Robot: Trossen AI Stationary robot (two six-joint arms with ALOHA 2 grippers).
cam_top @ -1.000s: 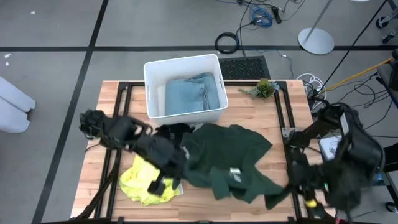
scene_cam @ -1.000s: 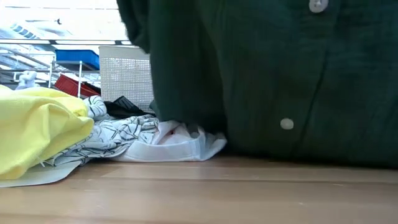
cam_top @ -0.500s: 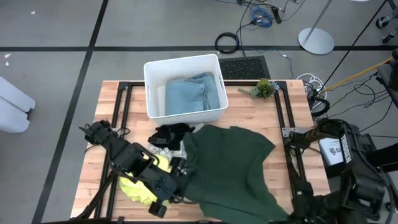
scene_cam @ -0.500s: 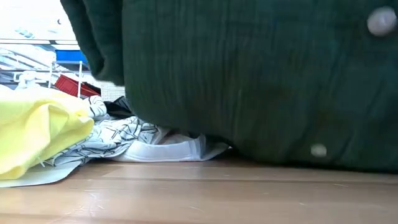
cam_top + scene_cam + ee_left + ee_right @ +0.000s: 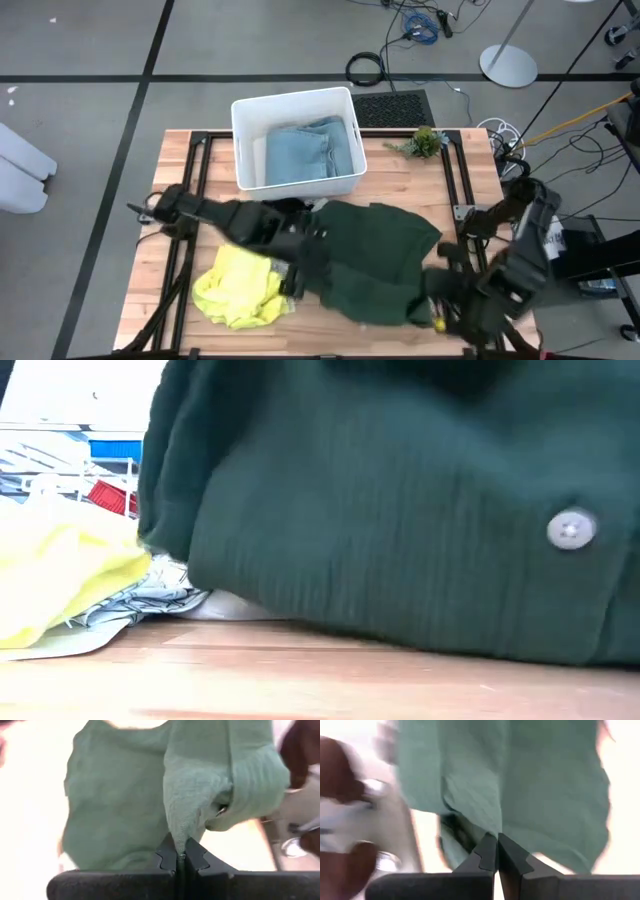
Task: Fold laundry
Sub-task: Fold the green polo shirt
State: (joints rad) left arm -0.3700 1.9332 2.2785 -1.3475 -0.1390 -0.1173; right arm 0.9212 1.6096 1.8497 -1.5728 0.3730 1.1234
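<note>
High view: I see the dark green garment [image 5: 375, 255] spread across the middle of the tabletop [image 5: 420, 180], held at both near corners. My left tool [image 5: 300, 268] is clenched on a fold of it beside the bright yellow garment [image 5: 238, 290]; my right tool [image 5: 438, 300] is clenched on its other edge near the tabletop's right side. The black garment [image 5: 272, 212] lies just behind, touching the green. The white bin [image 5: 292, 105] behind holds the light blue garment [image 5: 305, 152]. A small plant sprig [image 5: 422, 142] lies beside the bin. In the low view, green cloth blocks most of the scene, with the patterned white garment [image 5: 160, 592] peeking from under it.
</note>
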